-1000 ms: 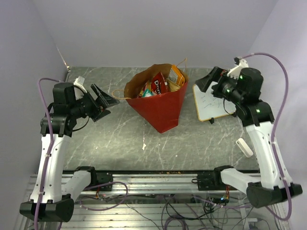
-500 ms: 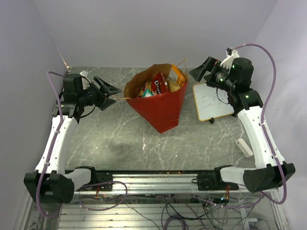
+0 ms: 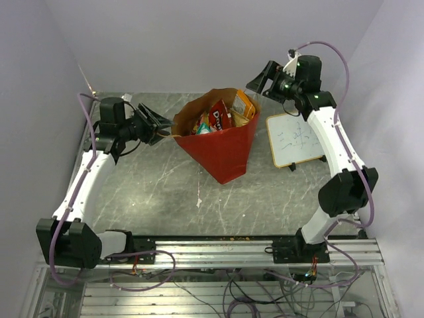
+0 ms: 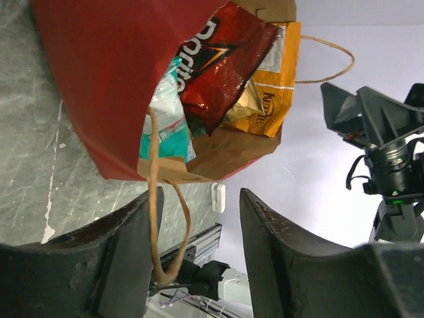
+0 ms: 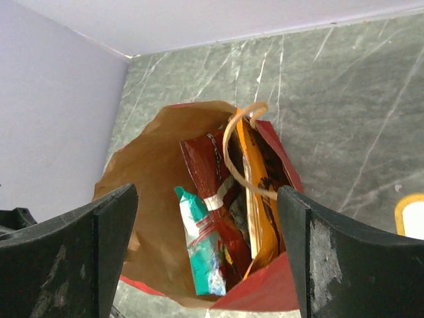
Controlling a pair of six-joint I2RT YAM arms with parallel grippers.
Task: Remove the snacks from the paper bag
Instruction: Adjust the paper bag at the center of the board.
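The red paper bag (image 3: pixel 220 147) stands open mid-table, holding a red Doritos packet (image 3: pixel 220 116), an orange packet (image 3: pixel 243 105) and a teal packet (image 3: pixel 203 126). My left gripper (image 3: pixel 161 127) is open at the bag's left rim. In the left wrist view the bag (image 4: pixel 106 73) fills the top, and its twine handle (image 4: pixel 156 199) hangs between my open fingers (image 4: pixel 126 258), next to one of them. My right gripper (image 3: pixel 260 81) is open above the bag's back right. The right wrist view looks down into the bag (image 5: pixel 149 165) at the red (image 5: pixel 213 192), teal (image 5: pixel 202 248) and orange (image 5: pixel 260 199) packets.
A yellow framed whiteboard (image 3: pixel 295 139) lies right of the bag, and its corner shows in the right wrist view (image 5: pixel 411 215). Purple walls close in the back and both sides. A small white block (image 4: pixel 218 197) lies on the table at the front right. A metal rail (image 3: pixel 218 252) runs along the near edge.
Both arms have reached in toward the bag. My left gripper moved right to the bag's left rim, and my right gripper moved left and back to above the bag's mouth.
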